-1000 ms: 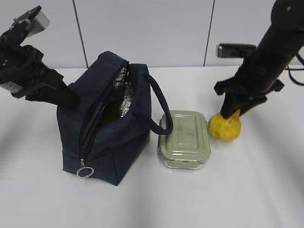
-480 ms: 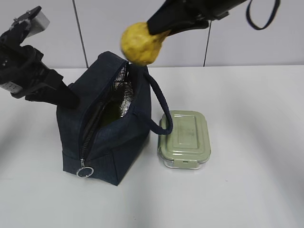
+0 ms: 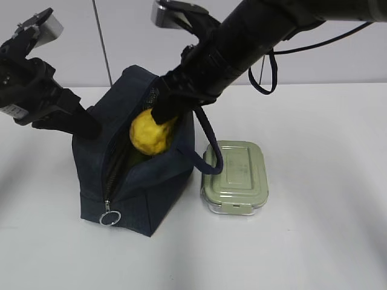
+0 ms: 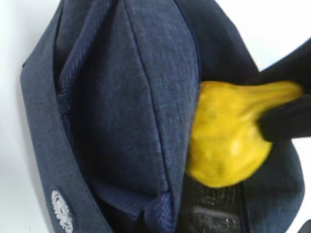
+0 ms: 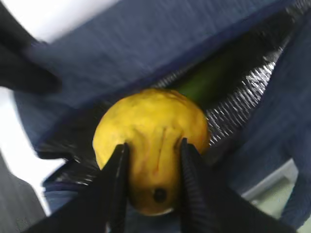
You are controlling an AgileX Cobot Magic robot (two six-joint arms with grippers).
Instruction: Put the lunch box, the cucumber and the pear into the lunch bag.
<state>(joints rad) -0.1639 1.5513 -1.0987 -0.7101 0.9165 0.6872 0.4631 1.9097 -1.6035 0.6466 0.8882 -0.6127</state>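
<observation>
Right gripper (image 5: 151, 182) clamped on pear (image 5: 151, 138), held in open mouth of lunch bag (image 3: 139, 175). Right wrist view alone shows green cucumber (image 5: 206, 82) inside against silver lining. Left gripper (image 3: 91, 127) at bag's side; it's shut. Lunch box (image 3: 235, 176) just beside bag on white surface (image 3: 314, 241); pale wall behind.

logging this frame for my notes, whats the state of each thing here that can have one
lunch bag: upright, zipper open, mouth held apart
pear: gripped, at the bag's mouth, not yet released
cucumber: already inside the bag, against the silvery lining
lunch box: lid on, on the table beside the bag
right gripper: fingers shut on the pear
left gripper: at the bag's left edge; fingers shut
</observation>
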